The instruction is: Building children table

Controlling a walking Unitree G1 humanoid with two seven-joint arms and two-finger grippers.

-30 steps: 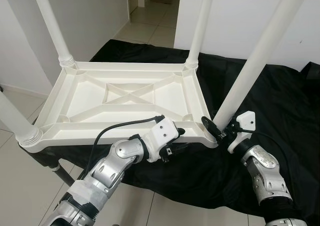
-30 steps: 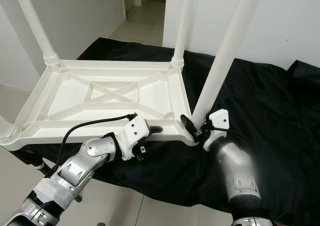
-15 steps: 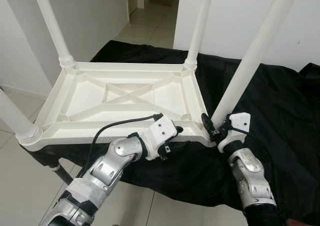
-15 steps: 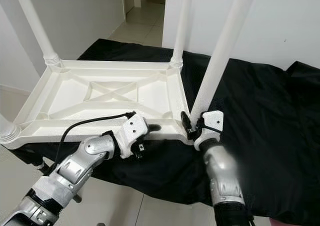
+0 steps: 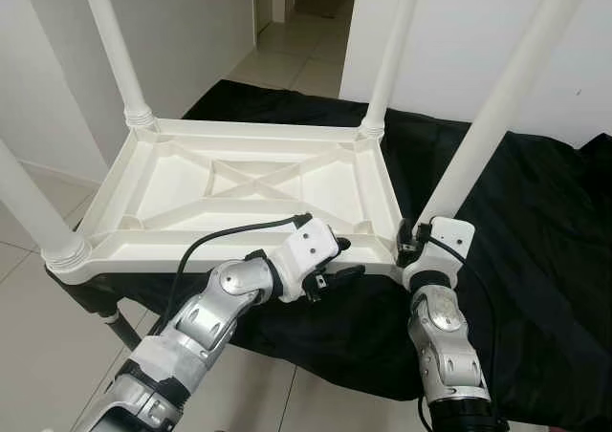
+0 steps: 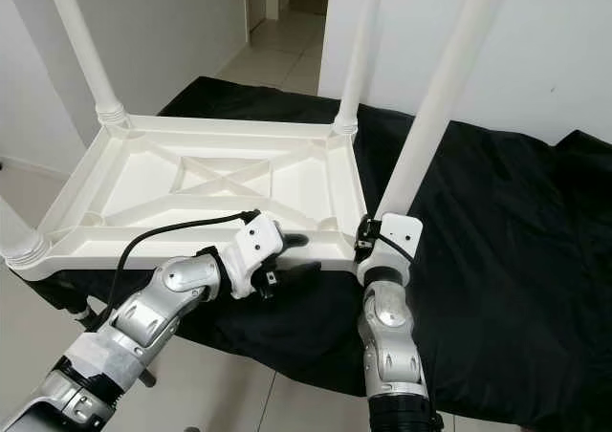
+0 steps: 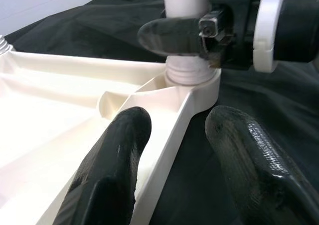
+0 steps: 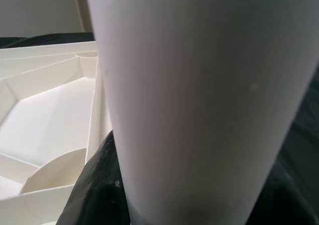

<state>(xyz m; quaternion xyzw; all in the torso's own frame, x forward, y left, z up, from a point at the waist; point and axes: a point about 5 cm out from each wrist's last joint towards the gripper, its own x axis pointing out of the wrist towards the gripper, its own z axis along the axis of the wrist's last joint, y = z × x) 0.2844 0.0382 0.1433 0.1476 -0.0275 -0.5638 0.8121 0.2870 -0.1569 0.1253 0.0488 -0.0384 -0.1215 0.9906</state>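
Left eye view is showing the white tabletop [image 5: 239,188] lying upside down on a black cloth [image 5: 535,212], with all four legs standing up in its corner sockets. Going left to right: the left gripper [image 5: 330,260] is sitting at the near rim with its fingers [image 7: 107,170] spread apart, one on each side of the rim wall, looking more like bracing than squeezing it. Further right, the right gripper [image 5: 409,244] is now pressing right up against the base of the near-right leg [image 5: 497,117]; a second ago it was reaching in from the side, and the forearm has since swung upright beneath it. I'd guess it's seating or twisting that last leg home. Can't tell whether those fingers are actually clamping.
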